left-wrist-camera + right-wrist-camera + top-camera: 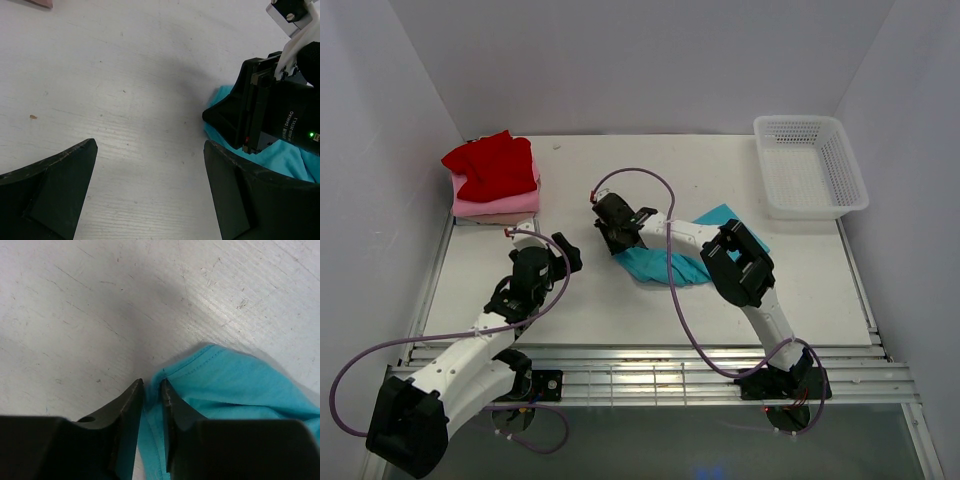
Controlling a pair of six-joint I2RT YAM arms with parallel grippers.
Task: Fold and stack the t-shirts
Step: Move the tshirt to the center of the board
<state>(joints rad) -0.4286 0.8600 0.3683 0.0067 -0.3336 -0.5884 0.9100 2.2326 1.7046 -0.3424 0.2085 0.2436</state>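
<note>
**Inspection: right gripper pinched on teal shirt, left gripper idle**

Your right gripper (pixel 610 222) is reaching across to the middle of the table (pixel 620 305). In its wrist view, the jaws are drawn in to a narrow slit, and the stitched edge of the teal shirt (pixel 230 385) sits between the fingertips (pixel 135 390). Record it as clenched on that edge.

The teal shirt (pixel 655 265) lies bunched on the table, not flat. It runs from just beneath the right gripper toward the right, passing under the forearm, and a corner shows on the far side of the arm.

Your left gripper (pixel 560 252) is released, with its jaws spread wide over bare table and nothing between them. It sits left of the teal shirt and apart from it. Its own camera shows the right gripper (pixel 260 120) and a patch of teal shirt (pixel 285 160) at the right edge.

At the far left corner you have a stack: a red shirt (pixel 492 165) crumpled on top, a pink shirt (pixel 505 205) folded under it, and a beige shirt (pixel 485 218) at the bottom with only its edge showing.

A white mesh basket (pixel 800 123) stands at the far right corner, well apart from both grippers.
</note>
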